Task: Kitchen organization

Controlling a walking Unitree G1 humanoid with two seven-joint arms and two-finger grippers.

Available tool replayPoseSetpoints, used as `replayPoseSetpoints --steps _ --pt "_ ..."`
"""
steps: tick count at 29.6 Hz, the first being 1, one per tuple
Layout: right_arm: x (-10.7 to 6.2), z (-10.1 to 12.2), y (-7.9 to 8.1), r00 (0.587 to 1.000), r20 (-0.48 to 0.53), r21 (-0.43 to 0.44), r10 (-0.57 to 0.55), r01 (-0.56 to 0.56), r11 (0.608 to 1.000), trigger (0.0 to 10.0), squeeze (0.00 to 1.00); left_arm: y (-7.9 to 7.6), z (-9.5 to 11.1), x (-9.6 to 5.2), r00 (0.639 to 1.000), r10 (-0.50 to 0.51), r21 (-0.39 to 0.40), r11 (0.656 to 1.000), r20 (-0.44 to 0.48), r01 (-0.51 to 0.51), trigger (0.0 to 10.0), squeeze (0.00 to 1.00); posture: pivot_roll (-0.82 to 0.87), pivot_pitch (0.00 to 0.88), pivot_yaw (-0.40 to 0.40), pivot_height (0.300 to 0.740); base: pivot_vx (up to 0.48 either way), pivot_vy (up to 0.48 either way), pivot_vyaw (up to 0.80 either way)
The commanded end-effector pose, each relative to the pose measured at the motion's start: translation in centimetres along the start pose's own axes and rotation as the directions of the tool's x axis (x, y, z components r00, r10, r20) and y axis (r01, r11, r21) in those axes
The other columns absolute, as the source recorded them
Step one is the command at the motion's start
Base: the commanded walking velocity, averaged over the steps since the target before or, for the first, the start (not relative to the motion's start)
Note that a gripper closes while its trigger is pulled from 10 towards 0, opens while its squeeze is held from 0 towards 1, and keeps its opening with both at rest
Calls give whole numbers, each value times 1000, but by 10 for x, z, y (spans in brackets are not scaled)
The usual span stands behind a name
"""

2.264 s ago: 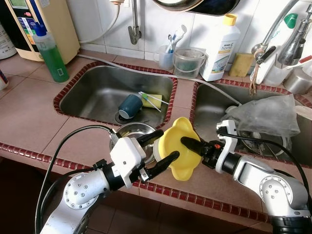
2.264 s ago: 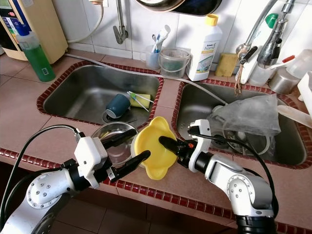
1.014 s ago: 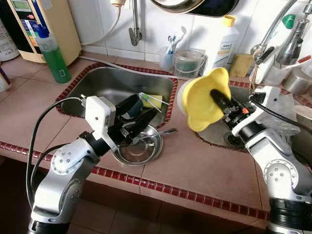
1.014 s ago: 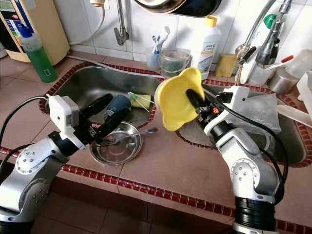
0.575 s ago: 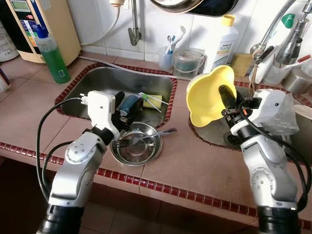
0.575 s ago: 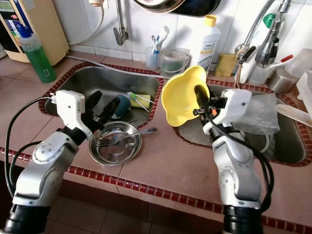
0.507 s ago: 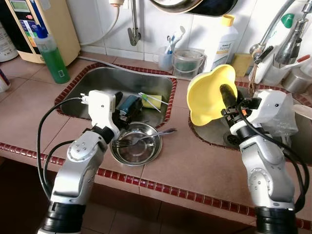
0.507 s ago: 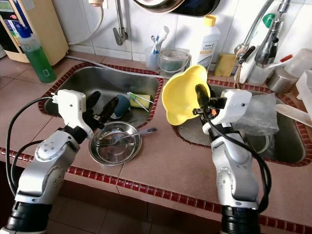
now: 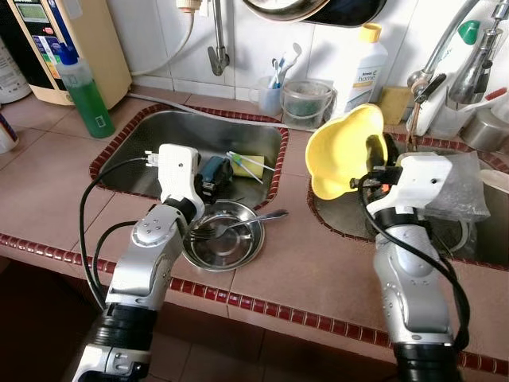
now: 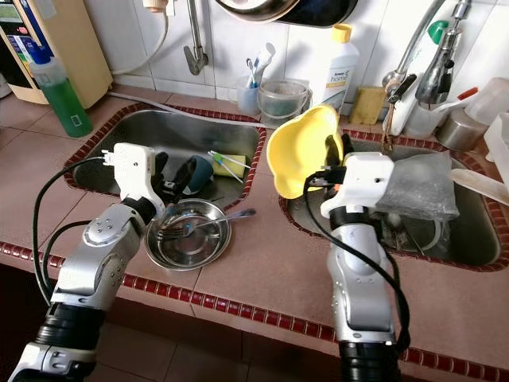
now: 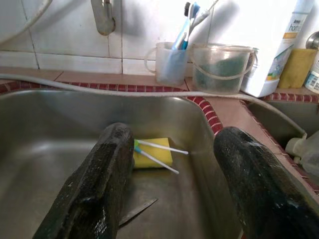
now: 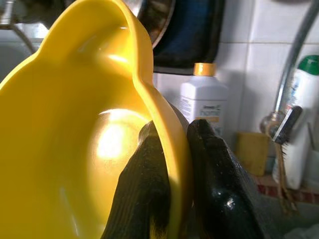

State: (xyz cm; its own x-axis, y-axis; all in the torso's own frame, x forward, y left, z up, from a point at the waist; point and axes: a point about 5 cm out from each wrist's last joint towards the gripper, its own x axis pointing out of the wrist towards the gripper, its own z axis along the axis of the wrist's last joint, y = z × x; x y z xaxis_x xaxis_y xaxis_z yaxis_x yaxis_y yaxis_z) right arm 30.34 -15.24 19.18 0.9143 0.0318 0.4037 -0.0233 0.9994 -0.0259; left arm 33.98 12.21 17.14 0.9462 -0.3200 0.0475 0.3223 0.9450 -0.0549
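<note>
My right gripper (image 9: 380, 153) is shut on the rim of a yellow wavy-edged bowl (image 9: 342, 151), held tilted on edge above the counter between the two sinks. One finger sits inside the bowl (image 12: 75, 124) and one outside, as the right wrist view shows. A steel bowl (image 9: 222, 243) with a fork (image 9: 242, 223) in it rests on the counter's front. My left gripper (image 11: 174, 134) is open and empty, just behind that bowl at the left sink's (image 9: 151, 147) near edge. Beyond it lie a blue cup (image 9: 215, 169) and a yellow sponge (image 11: 152, 154).
A green soap bottle (image 9: 83, 91) stands at the left. At the back wall are a cup of toothbrushes (image 9: 273, 94), a clear pail (image 9: 306, 102) and a white detergent bottle (image 9: 364, 68). A plastic bag (image 9: 465, 187) lies over the right sink, with taps (image 9: 469, 64) behind.
My right gripper lifted the yellow bowl off the counter front, up and right to the right sink's edge. My left gripper drew back from the steel bowl toward the left sink.
</note>
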Motion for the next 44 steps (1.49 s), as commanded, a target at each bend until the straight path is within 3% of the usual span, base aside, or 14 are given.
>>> replayPoseSetpoints --steps 1,26,44 --pt "0 0 1 1000 13 -10 -3 4 1000 10000 0 1 4 3 1000 -8 8 1000 18 8 10000 0 -116 32 55 740 0 259 0" --pt "-3 -2 8 1000 17 -7 13 -13 1000 10000 0 -6 5 3 997 -68 29 997 42 67 10000 0 -121 30 61 740 0 405 0" --pt "-3 -3 7 1000 11 -11 9 -9 1000 10000 0 -12 4 0 992 -127 122 985 26 123 10000 0 -115 54 60 740 0 0 0"
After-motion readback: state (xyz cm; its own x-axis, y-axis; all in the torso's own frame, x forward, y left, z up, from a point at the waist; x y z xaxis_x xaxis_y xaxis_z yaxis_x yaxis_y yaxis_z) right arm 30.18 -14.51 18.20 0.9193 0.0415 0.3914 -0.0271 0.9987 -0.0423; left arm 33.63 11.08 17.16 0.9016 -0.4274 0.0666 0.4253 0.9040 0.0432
